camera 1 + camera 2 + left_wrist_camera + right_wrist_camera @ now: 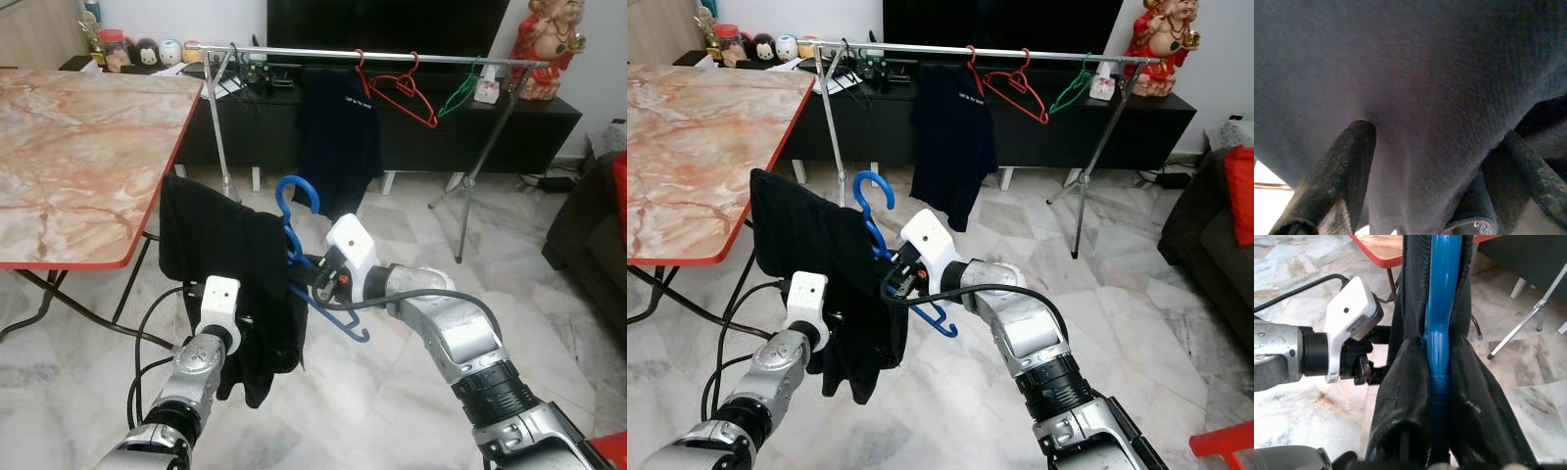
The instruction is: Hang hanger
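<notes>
Hanger (299, 257), blue plastic, sits at the centre of the frame in the head views, its hook pointing up and a black garment (230, 284) draped over its left half, hanging down to lower centre. The right end effector (1436, 382) is clamped narrow on the blue bar, both black fingers (1403, 401) pressing it from either side. The left end effector (1420, 186) is pushed into the dark cloth; its fingers (1337, 171) stand apart with fabric bunched between them, and I cannot tell whether they truly pinch the cloth or merely rest against it.

The clothes rail (372, 55) runs across the upper centre of the frame, well apart from the hanger, already carrying a dark shirt (339, 137), two red hangers (407, 93) and a green hanger (460, 93). The marble-topped surface (78, 147) fills the upper left.

Risks, as I judge them:
- The garment sits lopsided on one arm, so it may slide off when the hanger is lifted or tilted.
- The grip is on a smooth, thin bar; the uneven weight could twist the hanger between the fingers and turn the hook away from the rail.
- If the left end effector keeps hold of the cloth while the right arm rises, the garment could be dragged off.
- The hanging hem could catch the surface's red edge (162, 196) or the rail's legs during the approach.
</notes>
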Controlling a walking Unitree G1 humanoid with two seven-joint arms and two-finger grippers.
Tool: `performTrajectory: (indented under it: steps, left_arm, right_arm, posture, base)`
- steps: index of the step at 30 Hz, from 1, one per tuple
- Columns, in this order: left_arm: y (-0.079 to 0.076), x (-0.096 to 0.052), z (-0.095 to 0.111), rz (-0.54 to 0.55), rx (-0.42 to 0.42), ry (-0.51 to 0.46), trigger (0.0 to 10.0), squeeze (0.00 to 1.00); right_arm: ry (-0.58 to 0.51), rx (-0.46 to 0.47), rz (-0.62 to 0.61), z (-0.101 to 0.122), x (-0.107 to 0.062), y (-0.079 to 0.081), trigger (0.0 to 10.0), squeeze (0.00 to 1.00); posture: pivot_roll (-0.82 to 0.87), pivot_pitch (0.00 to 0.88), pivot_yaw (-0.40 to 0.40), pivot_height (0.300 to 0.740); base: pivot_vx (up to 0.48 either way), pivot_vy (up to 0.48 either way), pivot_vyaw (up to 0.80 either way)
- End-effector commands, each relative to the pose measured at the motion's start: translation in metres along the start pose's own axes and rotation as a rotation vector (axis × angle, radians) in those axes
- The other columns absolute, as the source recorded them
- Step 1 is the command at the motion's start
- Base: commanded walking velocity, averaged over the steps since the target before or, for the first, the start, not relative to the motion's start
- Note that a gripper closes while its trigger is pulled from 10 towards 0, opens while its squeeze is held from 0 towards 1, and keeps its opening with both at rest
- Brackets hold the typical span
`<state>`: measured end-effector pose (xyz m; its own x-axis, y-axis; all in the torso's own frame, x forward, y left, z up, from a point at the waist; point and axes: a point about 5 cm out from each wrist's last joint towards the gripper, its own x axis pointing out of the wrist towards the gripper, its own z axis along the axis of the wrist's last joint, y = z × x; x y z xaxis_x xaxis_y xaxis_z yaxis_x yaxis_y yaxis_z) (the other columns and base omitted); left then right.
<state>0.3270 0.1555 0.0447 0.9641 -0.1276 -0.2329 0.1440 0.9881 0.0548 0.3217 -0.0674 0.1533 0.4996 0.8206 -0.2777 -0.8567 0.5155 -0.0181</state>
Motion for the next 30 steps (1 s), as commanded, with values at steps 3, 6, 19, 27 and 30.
performTrajectory:
  steps: [3, 6, 19, 27, 30]
  left_arm:
    - [0.002, 0.001, 0.001, 0.025, -0.002, -0.011, 0.0, 0.0]
    - [0.002, 0.001, 0.002, 0.025, -0.008, -0.014, 0.0, 0.0]
    - [0.003, 0.001, 0.002, 0.019, -0.033, -0.027, 0.0, 0.0]
    - [0.004, 0.002, 0.004, 0.023, -0.047, -0.037, 0.0, 0.0]
    - [0.005, 0.001, 0.003, 0.023, -0.05, -0.04, 0.0, 0.0]
  right_arm:
    - [-0.048, -0.029, 0.009, 0.012, -0.004, 0.002, 0.0, 0.0]
    - [-0.041, -0.033, 0.007, 0.011, -0.004, 0.001, 0.0, 0.0]
    - [-0.012, -0.041, 0.001, 0.005, -0.005, 0.0, 0.0, 0.0]
    - [0.007, -0.047, -0.002, 0.0, -0.005, -0.001, 0.0, 0.0]
    - [0.011, -0.046, -0.004, -0.002, -0.004, -0.001, 0.0, 0.0]
  posture:
    - [-0.05, 0.008, -0.081, 0.74]
    - [-0.05, 0.008, -0.081, 0.74]
    - [-0.05, 0.007, -0.085, 0.74]
    - [-0.05, 0.007, -0.085, 0.74]
    - [-0.04, 0.006, -0.085, 0.74]
  base:
    - [0.0, 0.0, 0.0]
    - [0.0, 0.0, 0.0]
    - [0.0, 0.0, 0.0]
    - [0.0, 0.0, 0.0]
    - [0.0, 0.0, 0.0]
